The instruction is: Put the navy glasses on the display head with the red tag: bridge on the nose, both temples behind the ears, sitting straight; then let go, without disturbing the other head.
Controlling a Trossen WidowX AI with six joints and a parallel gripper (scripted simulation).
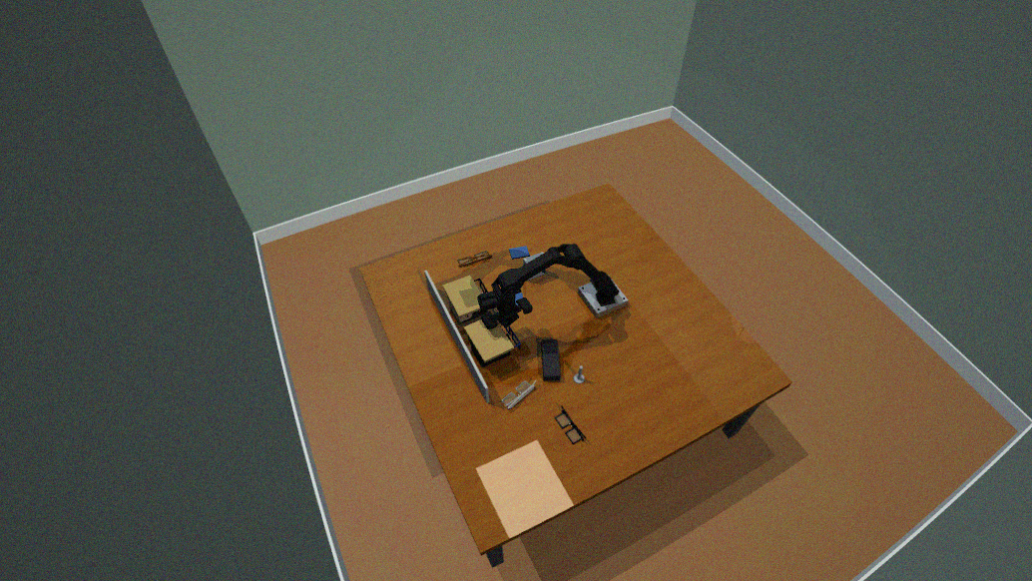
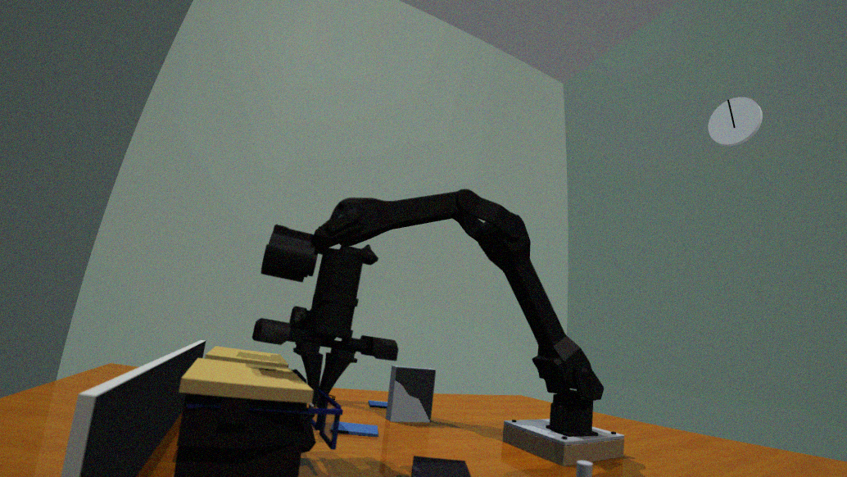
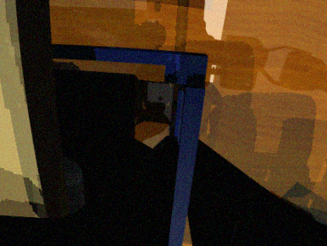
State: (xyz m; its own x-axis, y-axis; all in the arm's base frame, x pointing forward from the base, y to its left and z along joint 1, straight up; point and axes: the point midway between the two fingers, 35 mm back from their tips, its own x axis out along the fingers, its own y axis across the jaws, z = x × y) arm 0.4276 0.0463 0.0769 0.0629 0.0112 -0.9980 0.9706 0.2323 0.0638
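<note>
The navy glasses (image 2: 336, 408) (image 3: 188, 127) are held upright at the face of the near tan-topped display head (image 1: 489, 341) (image 2: 237, 429). One navy temple runs along that head's side in the exterior view; the other is mostly hidden. The lens frame stands in front of the face; bridge contact with the nose cannot be told. My gripper (image 2: 320, 400) is shut on the glasses at the middle of their front, pointing down. The other head (image 1: 460, 293) stands beside it, with a thin dark frame (image 1: 482, 289) at its face. No red tag is visible.
A dark panel (image 1: 456, 335) (image 2: 142, 408) stands behind the heads. A dark case (image 1: 550, 360) and a small stand (image 1: 580, 377) are in front. Clear glasses (image 1: 519, 395), black glasses (image 1: 570, 425) and brown glasses (image 1: 474, 259) lie around. A grey block (image 2: 405, 402) stands beyond my gripper.
</note>
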